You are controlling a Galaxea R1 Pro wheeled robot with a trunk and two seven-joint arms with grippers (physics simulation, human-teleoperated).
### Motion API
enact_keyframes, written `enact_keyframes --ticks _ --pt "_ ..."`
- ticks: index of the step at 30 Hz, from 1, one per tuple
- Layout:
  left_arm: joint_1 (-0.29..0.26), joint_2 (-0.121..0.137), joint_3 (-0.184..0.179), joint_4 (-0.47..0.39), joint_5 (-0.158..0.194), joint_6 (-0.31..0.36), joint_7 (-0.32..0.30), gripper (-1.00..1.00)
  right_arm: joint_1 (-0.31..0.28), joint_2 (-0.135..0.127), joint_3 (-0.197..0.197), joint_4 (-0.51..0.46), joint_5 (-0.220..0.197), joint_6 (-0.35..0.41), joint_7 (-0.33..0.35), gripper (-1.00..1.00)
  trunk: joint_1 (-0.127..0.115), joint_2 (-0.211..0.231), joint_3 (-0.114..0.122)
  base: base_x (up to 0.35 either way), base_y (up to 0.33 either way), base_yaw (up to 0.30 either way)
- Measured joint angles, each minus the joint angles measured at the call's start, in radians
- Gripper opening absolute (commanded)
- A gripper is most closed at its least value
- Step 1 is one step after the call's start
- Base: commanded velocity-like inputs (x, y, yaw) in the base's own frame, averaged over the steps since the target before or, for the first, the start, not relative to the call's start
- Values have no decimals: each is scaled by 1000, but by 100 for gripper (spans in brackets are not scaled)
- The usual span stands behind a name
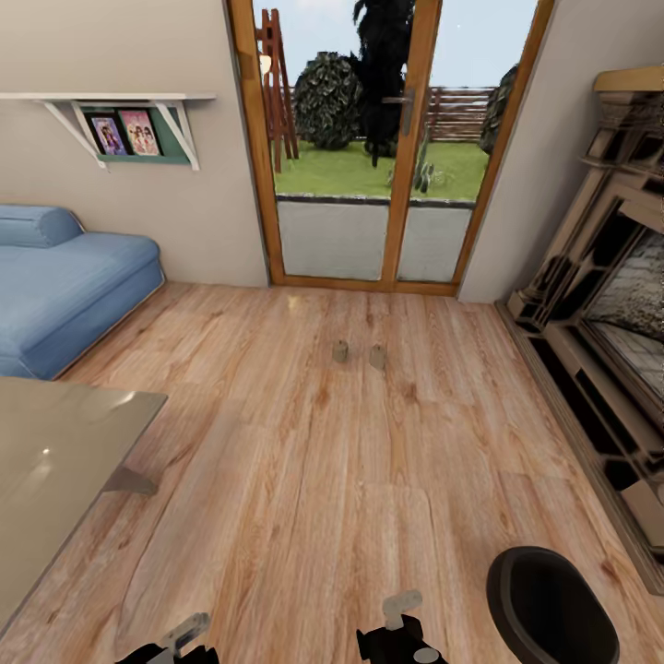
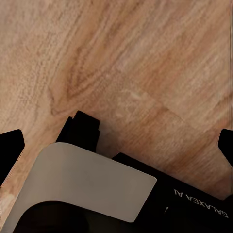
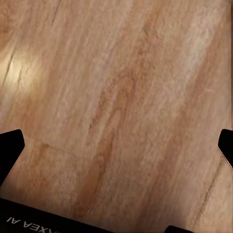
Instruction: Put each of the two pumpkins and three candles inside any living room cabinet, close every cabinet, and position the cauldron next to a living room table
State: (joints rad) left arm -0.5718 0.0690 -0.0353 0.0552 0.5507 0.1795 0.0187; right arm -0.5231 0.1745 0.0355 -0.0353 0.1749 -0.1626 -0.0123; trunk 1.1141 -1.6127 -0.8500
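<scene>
While the head view looks down over a wood-plank floor, two candles sit near the middle of the frame, standing upright just beside each other on the bare boards, a little below the glass patio door at the upper centre. A black cauldron rests on the floor at the lower right of the frame, well apart from the candles, its wide mouth facing up. At the left edge a glossy grey counter cuts in, and above it a blue sofa lies against the wall under a white shelf with pictures. A tan fireplace surround fills the right edge. The left claw hangs over the boards with its dark fingertips spread wide at both frame edges, released and empty; the right claw is likewise spread apart above bare planks, gripping nothing.
</scene>
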Motion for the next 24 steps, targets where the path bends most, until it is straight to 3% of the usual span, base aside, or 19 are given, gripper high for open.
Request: enact_keyframes --ticks 14,24 --pt "0 -4 0 -1 -2 0 -1 100 0 0 0 0 -1 0 0 100 0 0 -17 333 26 -185" --pt "0 -5 0 -1 -2 0 -22 100 0 0 0 0 -2 -51 -1 100 0 0 -18 336 0 -158"
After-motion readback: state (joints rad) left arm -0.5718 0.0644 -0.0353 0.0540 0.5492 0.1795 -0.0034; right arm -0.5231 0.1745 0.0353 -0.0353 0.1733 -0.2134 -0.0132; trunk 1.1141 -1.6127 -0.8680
